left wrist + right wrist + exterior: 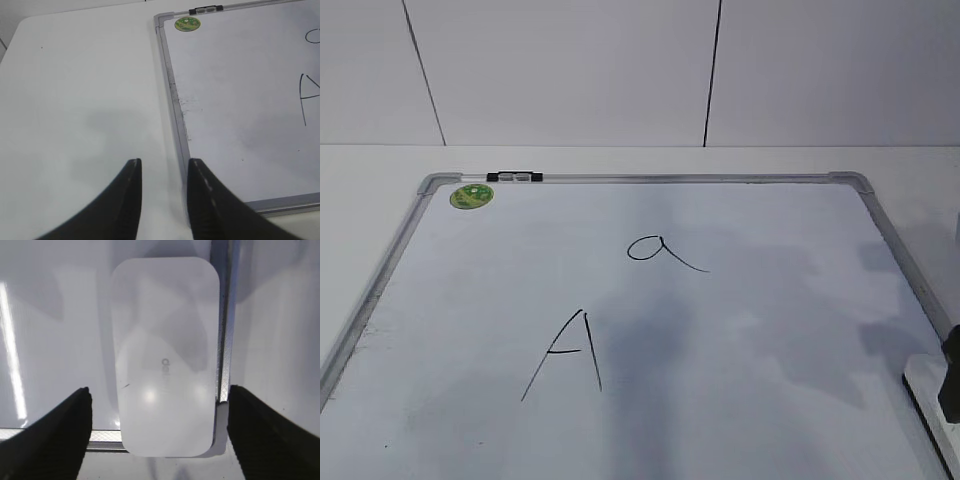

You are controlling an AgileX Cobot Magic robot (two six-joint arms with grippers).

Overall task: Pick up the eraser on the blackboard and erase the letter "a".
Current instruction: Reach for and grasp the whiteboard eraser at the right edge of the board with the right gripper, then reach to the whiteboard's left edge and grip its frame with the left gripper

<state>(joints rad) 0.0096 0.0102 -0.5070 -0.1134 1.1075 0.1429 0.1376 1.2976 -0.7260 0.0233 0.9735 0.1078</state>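
Observation:
The blackboard (740, 330) is a white board with a silver frame and a round green sticker (471, 196). The small cursive letter "a" (660, 250) is near its middle, and a larger capital "A" (565, 352) is lower left. The white eraser (165, 355) lies flat over the board's frame corner; it also shows at the right edge of the exterior view (923, 382). My right gripper (159, 394) is open, one finger on each side of the eraser, not touching it. My left gripper (164, 165) is open and empty above the table beside the board's left frame (172, 95).
A black and silver clip (514, 177) sits on the board's top frame near the sticker. White table (80, 100) lies left of the board. A white panelled wall (620, 70) stands behind the table.

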